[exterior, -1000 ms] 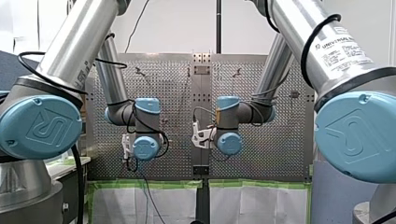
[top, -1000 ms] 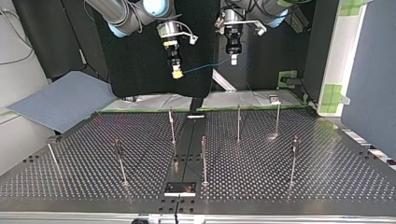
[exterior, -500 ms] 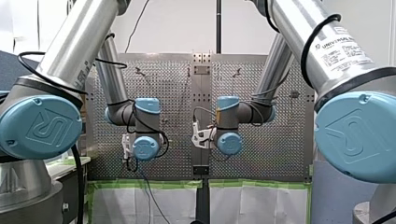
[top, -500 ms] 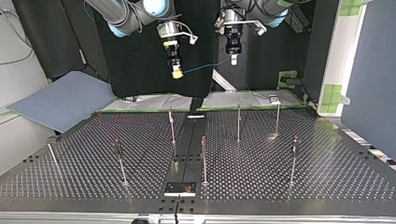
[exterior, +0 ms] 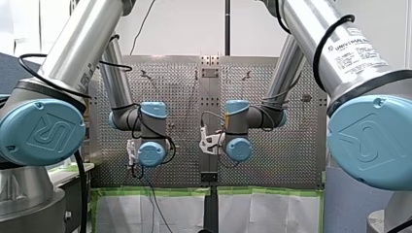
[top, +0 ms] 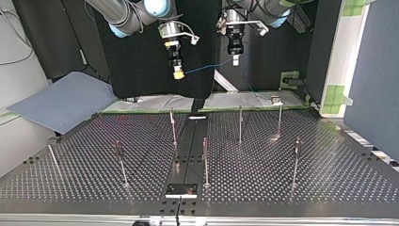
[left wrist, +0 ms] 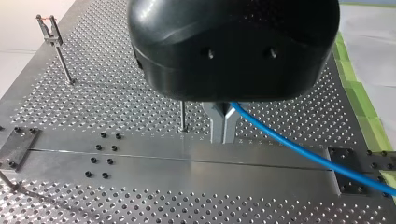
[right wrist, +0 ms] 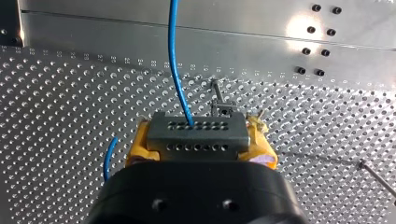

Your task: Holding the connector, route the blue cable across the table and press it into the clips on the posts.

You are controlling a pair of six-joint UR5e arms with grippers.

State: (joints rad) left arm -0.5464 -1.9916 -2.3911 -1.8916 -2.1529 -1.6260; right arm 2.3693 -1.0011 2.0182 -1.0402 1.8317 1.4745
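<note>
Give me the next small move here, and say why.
Probably lower both grippers together toward the posts. My right gripper grips the connector, my left gripper pinches the blue cable, and it spans between them well above the table; none of the posts carries it yet.

There are seven posts [top: 205, 162], one blue cable [top: 207, 67], one connector [right wrist: 197, 133].

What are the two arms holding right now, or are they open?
Left end effector: closed on the blue cable.
Right end effector: closed on the connector.
</note>
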